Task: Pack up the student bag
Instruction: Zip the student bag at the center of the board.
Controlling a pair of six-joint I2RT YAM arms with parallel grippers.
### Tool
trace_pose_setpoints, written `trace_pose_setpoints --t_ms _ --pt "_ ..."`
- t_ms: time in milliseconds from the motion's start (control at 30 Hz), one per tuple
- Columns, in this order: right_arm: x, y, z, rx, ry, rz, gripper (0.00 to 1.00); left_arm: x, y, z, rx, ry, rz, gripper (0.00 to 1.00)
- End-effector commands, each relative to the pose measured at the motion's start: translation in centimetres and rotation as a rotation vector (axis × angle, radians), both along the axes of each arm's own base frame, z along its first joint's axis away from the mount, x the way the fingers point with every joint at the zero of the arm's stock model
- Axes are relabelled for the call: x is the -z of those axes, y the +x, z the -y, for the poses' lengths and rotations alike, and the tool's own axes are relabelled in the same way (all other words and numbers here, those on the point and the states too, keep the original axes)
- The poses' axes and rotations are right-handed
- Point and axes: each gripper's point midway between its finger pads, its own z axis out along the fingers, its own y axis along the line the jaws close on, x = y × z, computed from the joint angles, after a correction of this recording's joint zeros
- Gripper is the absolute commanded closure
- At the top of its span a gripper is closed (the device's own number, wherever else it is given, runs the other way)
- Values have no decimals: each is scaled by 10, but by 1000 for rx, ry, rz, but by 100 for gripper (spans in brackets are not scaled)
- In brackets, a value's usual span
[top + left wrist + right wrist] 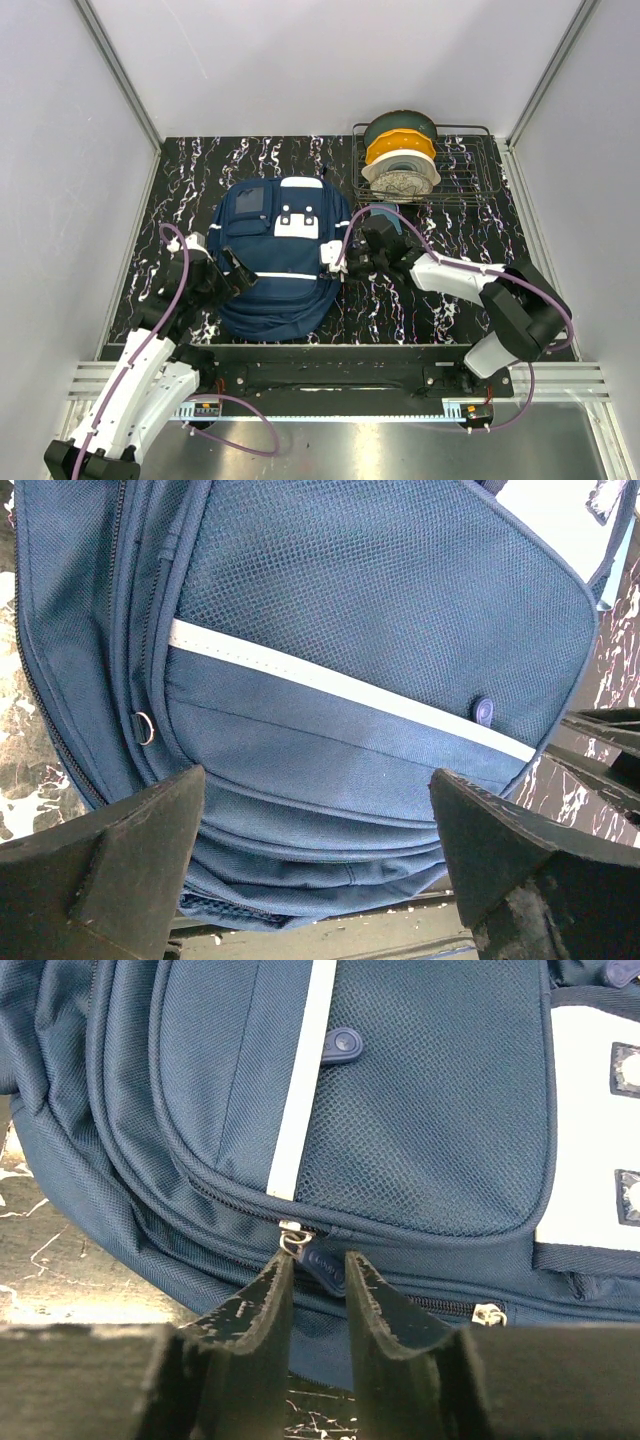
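Observation:
The student bag (275,280), navy with a white stripe and a white patch, lies flat on the marbled black table. My left gripper (232,275) is at its left side. In the left wrist view it (315,820) is open wide, with the bag's lower edge (330,780) between the fingers. My right gripper (345,262) is at the bag's right edge. In the right wrist view it (318,1265) is nearly shut, its fingers pinching a blue zipper pull (327,1270) of the bag (420,1110) just below the white stripe.
A wire rack (480,165) at the back right holds four dishes (400,160), green, orange, white and patterned. A second metal zipper slider (488,1312) sits to the right of my right fingers. The table's metal front rail (330,380) runs below the bag.

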Motion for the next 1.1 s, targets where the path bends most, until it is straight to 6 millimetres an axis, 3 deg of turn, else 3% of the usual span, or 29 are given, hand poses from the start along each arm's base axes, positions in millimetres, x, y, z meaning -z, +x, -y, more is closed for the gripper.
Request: trace_pose_setpoints --t_ms 0,167,300,567,800,967,1067 --pt "13 -8 -3 -18 -39 -29 76 -6 9 4 11 -24 43 1" --pt "12 -11 -4 -11 -41 -32 100 -2 9 5 7 -28 31 1" --pt "5 -17 -4 11 -27 -52 100 2 9 6 10 -33 25 1" --pt "-39 -49 -27 59 59 -57 100 15 11 19 34 -106 18 1" --pt "-31 -74 -43 119 8 -120 100 16 17 33 65 -177 31 1" --pt "-13 -75 -55 242 -54 -141 100 12 19 37 80 -195 45 1" --pt "-13 -74 -63 294 -50 -133 100 10 19 38 85 -202 51 1"
